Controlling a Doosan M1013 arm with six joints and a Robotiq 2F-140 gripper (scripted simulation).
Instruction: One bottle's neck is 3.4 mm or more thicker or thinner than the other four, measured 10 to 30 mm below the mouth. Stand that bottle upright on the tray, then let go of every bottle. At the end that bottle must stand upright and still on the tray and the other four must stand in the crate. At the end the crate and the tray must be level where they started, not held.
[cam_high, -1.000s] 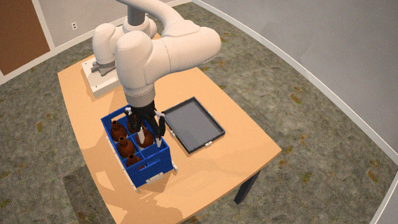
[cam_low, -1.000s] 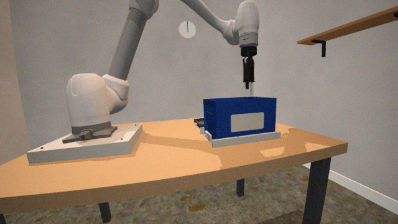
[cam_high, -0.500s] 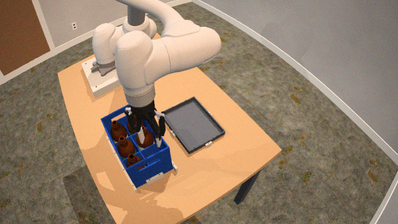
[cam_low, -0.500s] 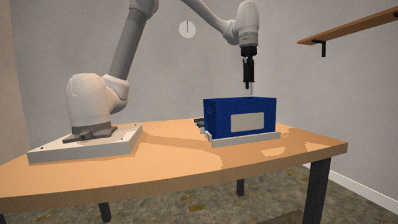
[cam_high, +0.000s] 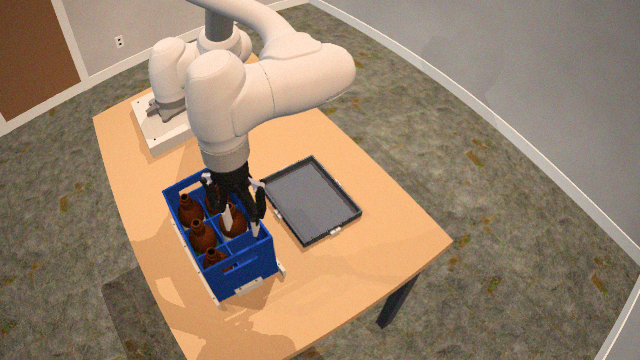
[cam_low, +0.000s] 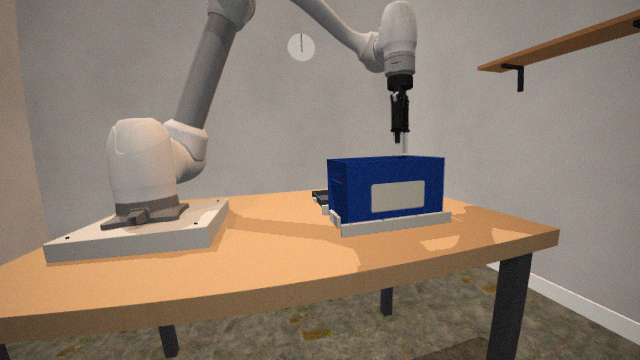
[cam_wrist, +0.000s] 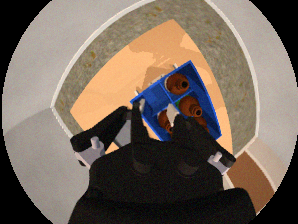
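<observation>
The blue crate (cam_high: 250, 276) (cam_low: 352, 192) (cam_wrist: 200, 80) stands level and holds five brown bottles. Three bottles (cam_high: 190, 212) (cam_high: 202, 238) (cam_high: 214, 258) stand in one row. The other two (cam_high: 233, 224) (cam_high: 214, 204) stand in the other row, whose front compartment (cam_high: 246, 243) (cam_wrist: 156, 96) is empty. My gripper (cam_high: 242, 225) (cam_low: 401, 142) (cam_wrist: 156, 106) is partly open and holds nothing. It points down above the crate, one fingertip in front of a bottle in the top view, the other over the empty compartment's side. The tray (cam_high: 310, 200) (cam_low: 320, 196) is bare. Neck differences are too small to tell.
White stops (cam_high: 249, 286) (cam_low: 395, 224) line the crate's base, and small clips sit at the tray's edges. The crate's walls and dividers surround the bottles. The arm's base plate (cam_high: 172, 142) (cam_low: 150, 245) is at the table's other end. A wall shelf (cam_low: 565, 45) is at right.
</observation>
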